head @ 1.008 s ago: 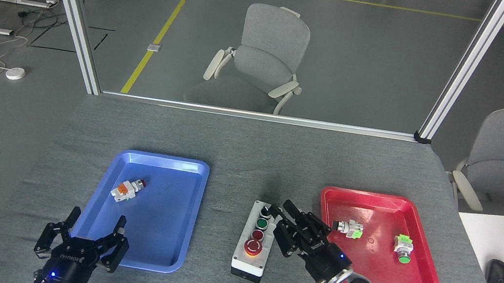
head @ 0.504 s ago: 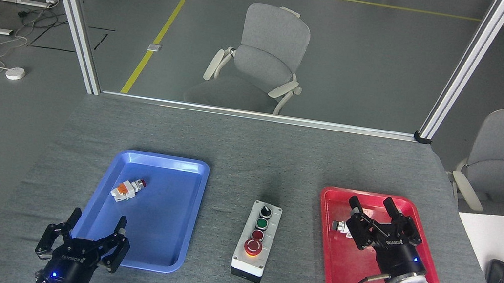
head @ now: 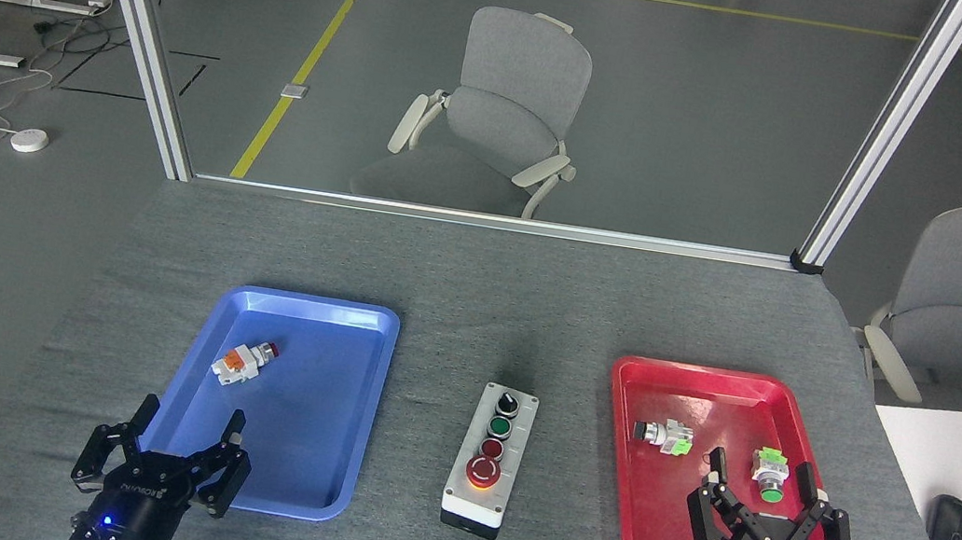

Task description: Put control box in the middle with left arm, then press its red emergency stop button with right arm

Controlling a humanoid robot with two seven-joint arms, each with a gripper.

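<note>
Two trays are flanking the control box (head: 490,458), which is standing on the bare grey tabletop (head: 478,288) in the middle, well apart from the blue tray (head: 288,403) on its left and the red tray (head: 729,484) on its right, with open felt on every side of it. Its four controls are running in a row toward the near edge, the large red button nearest. Beyond the trays, the far stretch of the table is lying open up to the metal frame. The left gripper (head: 184,426) is hovering at the near-left corner of the blue tray, fingers spread wide and holding nothing; a white-and-orange button part (head: 242,361) is lying inside that tray. The right gripper (head: 760,483) is hanging over the near end of the red tray, fingers likewise splayed and empty, just short of two green-bodied parts (head: 665,436). Both arms are being cut off by the bottom edge, so only the grippers and wrists are showing.
</note>
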